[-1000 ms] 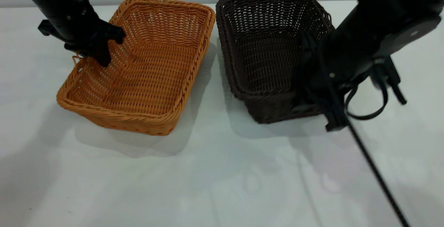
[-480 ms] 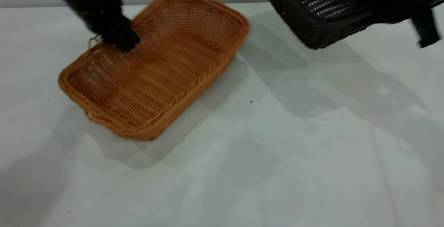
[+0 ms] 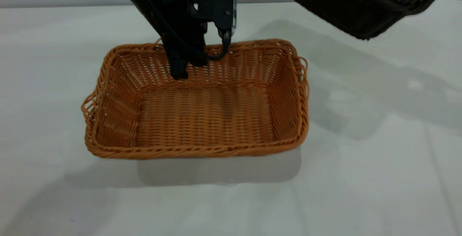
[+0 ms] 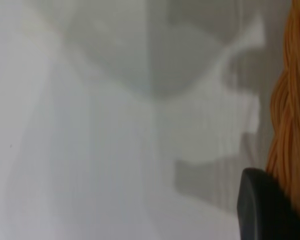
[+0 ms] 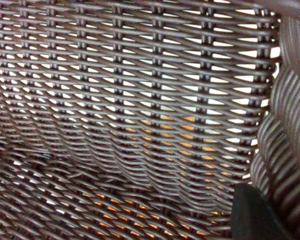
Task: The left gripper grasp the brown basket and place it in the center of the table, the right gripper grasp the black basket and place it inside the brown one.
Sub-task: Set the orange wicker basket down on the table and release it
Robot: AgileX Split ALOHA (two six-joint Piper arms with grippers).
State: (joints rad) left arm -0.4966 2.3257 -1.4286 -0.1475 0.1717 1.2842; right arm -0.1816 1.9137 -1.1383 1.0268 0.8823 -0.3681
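the brown basket (image 3: 202, 117) sits mid-bench (image 3: 361, 178), the left claw (image 3: 187, 62) clenched on its far rim. the black basket (image 3: 361, 5) hangs above the far right corner; only the right wrist view shows orange wicker through its weave (image 5: 115, 100), the right claw's grip unseen, cannot tell.

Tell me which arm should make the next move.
Left. The right arm carries the black basket aloft beyond the brown basket, which already sits mid-table with the left gripper at its far rim.
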